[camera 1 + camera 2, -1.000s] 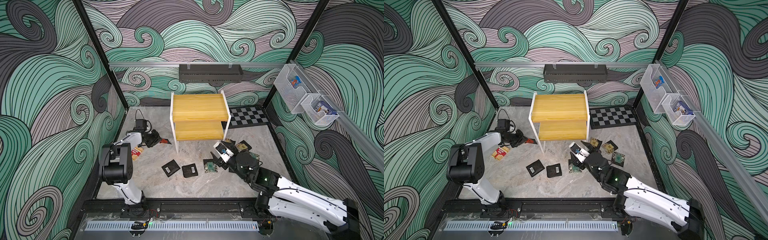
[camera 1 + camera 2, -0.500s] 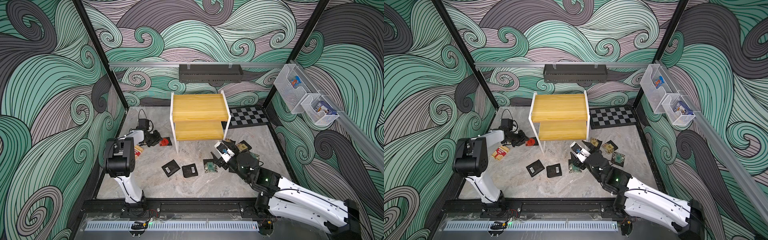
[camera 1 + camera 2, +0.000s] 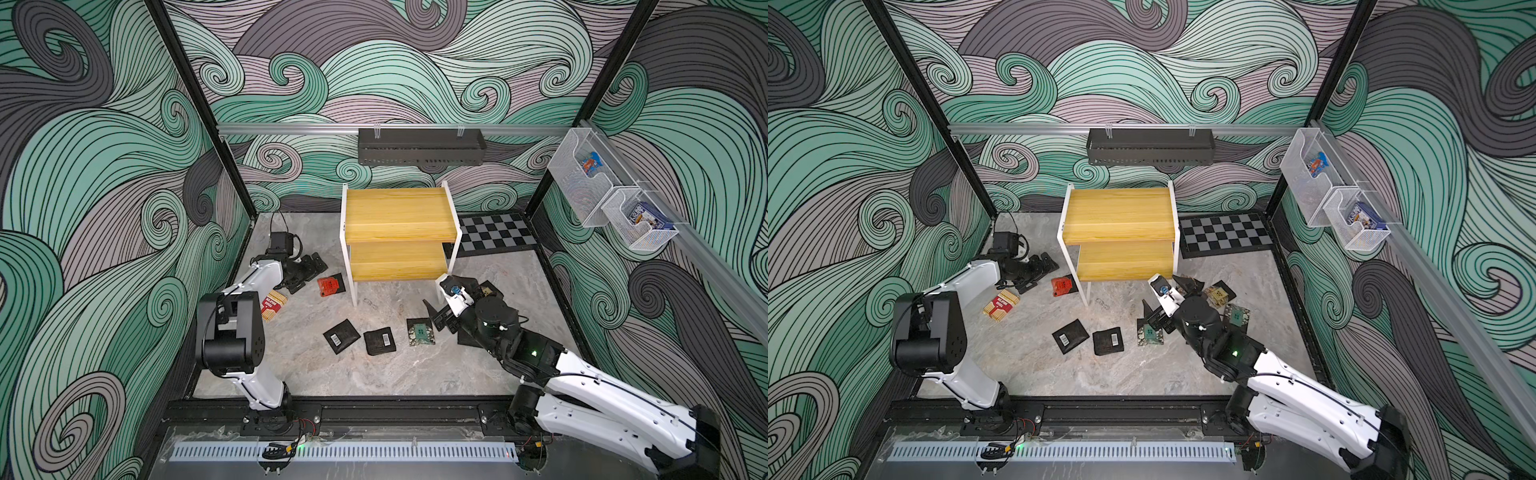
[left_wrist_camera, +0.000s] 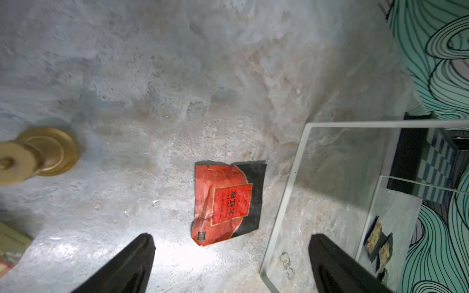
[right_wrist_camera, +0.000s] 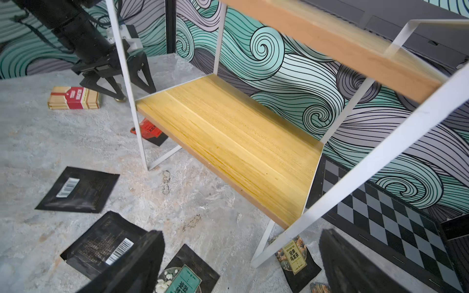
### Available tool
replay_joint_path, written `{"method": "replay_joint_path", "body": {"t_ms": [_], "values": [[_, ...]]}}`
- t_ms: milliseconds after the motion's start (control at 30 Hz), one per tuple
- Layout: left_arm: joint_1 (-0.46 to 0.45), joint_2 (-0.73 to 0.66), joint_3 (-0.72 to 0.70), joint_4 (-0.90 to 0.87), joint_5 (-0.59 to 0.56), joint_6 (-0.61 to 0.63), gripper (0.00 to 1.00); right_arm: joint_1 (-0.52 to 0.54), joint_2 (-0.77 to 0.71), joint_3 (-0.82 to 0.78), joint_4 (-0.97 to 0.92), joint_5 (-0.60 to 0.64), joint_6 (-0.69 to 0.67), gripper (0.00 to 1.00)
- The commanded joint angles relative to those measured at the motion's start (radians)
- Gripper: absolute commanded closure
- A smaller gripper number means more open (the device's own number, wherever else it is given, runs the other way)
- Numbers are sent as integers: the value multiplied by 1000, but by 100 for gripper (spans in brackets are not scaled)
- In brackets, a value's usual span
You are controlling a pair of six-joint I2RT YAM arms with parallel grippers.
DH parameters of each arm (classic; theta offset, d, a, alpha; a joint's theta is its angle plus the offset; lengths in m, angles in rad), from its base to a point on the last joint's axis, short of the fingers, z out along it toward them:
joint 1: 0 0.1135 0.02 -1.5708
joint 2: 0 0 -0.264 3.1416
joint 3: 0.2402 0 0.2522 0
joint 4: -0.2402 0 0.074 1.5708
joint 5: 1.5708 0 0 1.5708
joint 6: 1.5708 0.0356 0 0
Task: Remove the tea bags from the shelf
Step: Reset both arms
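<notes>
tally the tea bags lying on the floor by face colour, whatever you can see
red-faced tea bag: 1
black barcode tea bags: 2
teal-print tea bags: 2
tan-print tea bags: 2
total: 7 in view; the right arm may hide more

Right arm [image 3: 496, 322] partly hides some tea bags [image 3: 491, 288]

We read "OOLONG TEA" above Chinese characters on the tan-labelled tea bag [image 5: 294, 255]. The red tea bag [image 4: 225, 203] bears Chinese characters too. Two black tea bags [image 5: 76, 190] [image 5: 101, 247] show barcodes; the striped box [image 5: 73, 97] has blurred lettering.
</notes>
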Motion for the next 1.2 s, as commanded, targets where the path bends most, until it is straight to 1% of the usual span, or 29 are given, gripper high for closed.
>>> {"method": "replay_joint_path", "body": {"t_ms": [0, 200, 367, 467, 533, 567, 633, 667, 700, 767, 800, 867, 967, 1067, 1133, 1167], "values": [[-4, -79, 48, -58, -27, 35, 1, -68, 9, 78, -57, -127, 122, 1], [-4, -220, 53, -114, -62, 87, 2, -212, 26, 148, -92, -262, 238, 1], [-4, -330, 51, -148, -113, 121, 2, -410, 68, 219, -145, -399, 343, 1], [-4, -357, 73, -196, -119, 143, 1, -551, 116, 259, -161, -437, 406, 1], [-5, -360, 84, -210, -166, 147, 1, -637, 167, 276, -163, -462, 436, 1], [-5, -362, 85, -209, -207, 152, 1, -684, 204, 285, -164, -462, 453, 1], [-4, -366, 73, -184, -309, 175, 2, -741, 275, 296, -172, -398, 477, 1], [-4, -367, 53, -146, -329, 215, 1, -756, 309, 298, -171, -346, 473, 1], [-4, -360, 42, -127, -358, 248, 1, -759, 342, 299, -171, -277, 459, 1], [-3, -326, 32, -107, -454, 241, 1, -761, 391, 281, -137, -158, 418, 1], [-3, -312, 8, -68, -483, 261, 1, -761, 416, 265, -106, -110, 392, 1], [-3, -295, -61, 44, -501, 292, 2, -769, 462, 245, -71, -48, 376, 1], [-3, -249, -155, 206, -492, 332, 1, -798, 521, 190, 25, -22, 367, 1], [-3, -210, -249, 369, -482, 366, 1, -825, 531, 93, 156, 1, 350, 1], [-3, -206, -295, 448, -475, 377, 1, -837, 514, 17, 266, 1, 325, 1], [-3, -174, -319, 489, -472, 380, 1, -837, 503, -26, 334, 3, 304, 1]]}}
